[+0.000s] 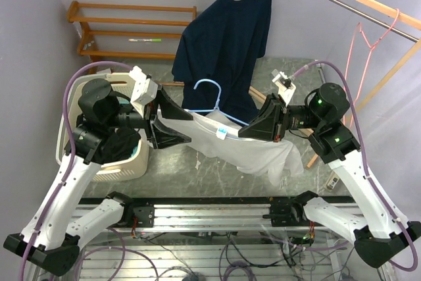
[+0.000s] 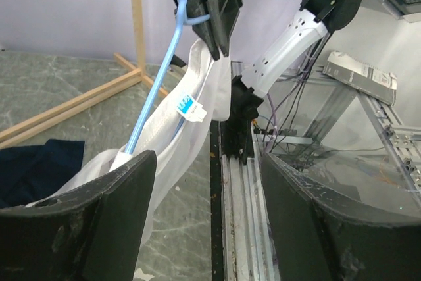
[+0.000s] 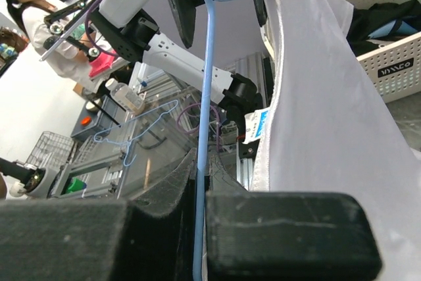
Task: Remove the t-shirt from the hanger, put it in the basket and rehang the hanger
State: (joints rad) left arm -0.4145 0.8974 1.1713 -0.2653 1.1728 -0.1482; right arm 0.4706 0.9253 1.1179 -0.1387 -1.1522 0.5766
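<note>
Top view: white t-shirt point(image 1: 253, 149) on light blue hanger point(image 1: 209, 97), held up over the marble desk point(image 1: 191, 179) between the two arms, lower part sagging toward the desk. At the shirt's left shoulder, left gripper point(image 1: 184, 127), jaws spread with fabric between them. At the hanger's right arm, beside the collar, right gripper point(image 1: 245, 133). Behind, navy t-shirt point(image 1: 227, 44) hanging from the rail. At far left, laundry basket point(image 1: 128, 169) holding dark clothes. On the rack at right, pink hanger point(image 1: 371, 37).

Left wrist view: jaws wide apart, clamping nothing. White fabric bunched against the inner face of the picture-left finger point(image 2: 105, 208), hanger wire running down to the same spot. Blue-printed label point(image 2: 189, 106) at the collar.

Right wrist view: jaws closed on the hanger wire, pinched low between both fingers point(image 3: 289, 235). Shirt shoulder draped over the wire's bend at top, body hanging to the right.
</note>
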